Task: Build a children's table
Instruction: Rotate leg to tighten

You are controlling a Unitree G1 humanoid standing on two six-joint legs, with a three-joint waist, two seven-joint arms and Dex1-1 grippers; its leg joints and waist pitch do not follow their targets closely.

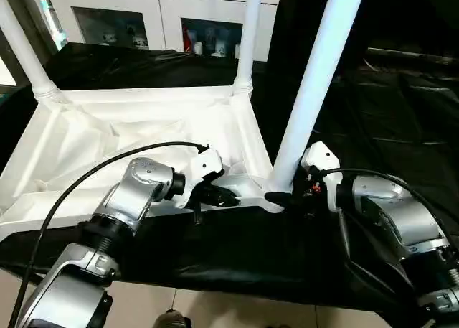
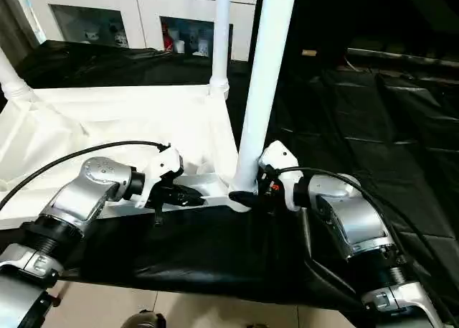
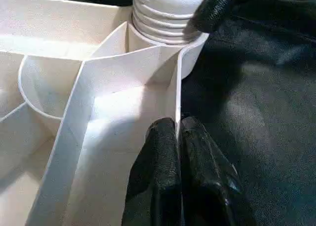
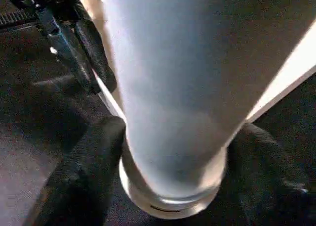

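Observation:
The white tabletop (image 1: 143,134) lies upside down on black cloth, ribbed underside up. Two white legs stand in its far sockets, one at the left (image 1: 21,48) and one at the right (image 1: 247,41). A third leg (image 1: 308,91) rises from the near right corner socket, its threaded end (image 3: 158,18) seated there. My right gripper (image 1: 276,197) has a black finger on each side of this leg's base (image 4: 173,152) and is shut on it. My left gripper (image 3: 177,132) is shut on the tabletop's thin near rim wall, a little left of that corner.
Black cloth (image 1: 215,249) covers the work table and drapes off to the right. A white glass-door cabinet (image 1: 143,16) stands behind. Pale floor (image 1: 215,306) shows below the table's near edge. A black cable (image 1: 86,177) loops over my left forearm.

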